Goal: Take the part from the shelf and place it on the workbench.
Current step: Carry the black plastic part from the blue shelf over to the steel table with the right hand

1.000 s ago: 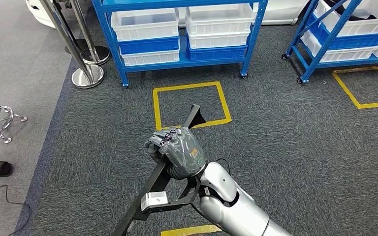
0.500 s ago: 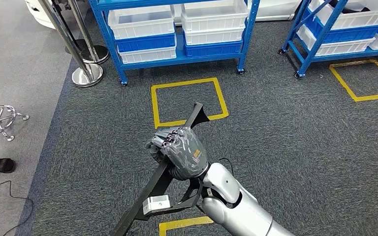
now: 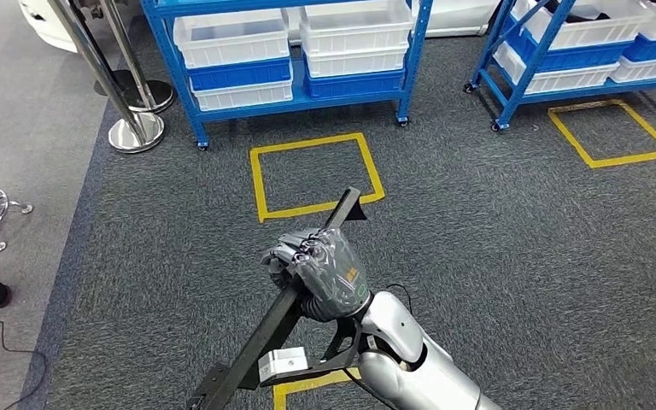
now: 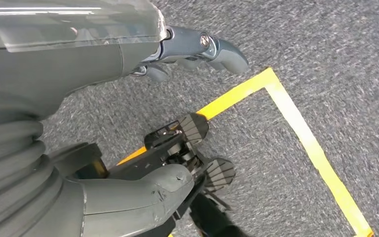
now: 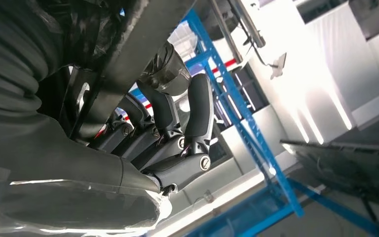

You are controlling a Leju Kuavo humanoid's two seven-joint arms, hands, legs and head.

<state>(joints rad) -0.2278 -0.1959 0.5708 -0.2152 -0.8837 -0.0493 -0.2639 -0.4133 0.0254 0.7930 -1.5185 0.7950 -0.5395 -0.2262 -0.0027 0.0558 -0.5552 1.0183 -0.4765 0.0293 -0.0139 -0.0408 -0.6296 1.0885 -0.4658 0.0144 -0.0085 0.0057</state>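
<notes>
1. R hand (image 3: 323, 273) grips the part (image 3: 256, 348), a long black bar; fingers (image 5: 197, 111) wrapped tight round the bar, seen close in the R wrist view.
2. Part runs on both sides of the fingers: its angled black tip sticks out beyond them toward the shelf, the longer stretch runs back below them toward the robot's body. Held tilted, above the carpet.
3. A small silver block (image 3: 284, 363) sits on the arm's own bracket, below the fingers, near the silver forearm.
4. L hand (image 4: 177, 163) hangs over the carpet (image 4: 286, 59); fingers (image 4: 224, 52) apart, nothing in them.
5. Yellow tape square (image 3: 314, 174) on the floor lies just past the part's tip, between the fingers and the blue shelf (image 3: 284, 51).
6. Shelf carries white and blue bins (image 3: 231, 38), well beyond the fingers. A 2nd blue rack (image 3: 581, 43) stands off to the R, w/ another yellow square (image 3: 612, 132) in front.
7. Chrome stanchion posts (image 3: 132, 128) stand far L of the fingers, by the shelf's corner.
</notes>
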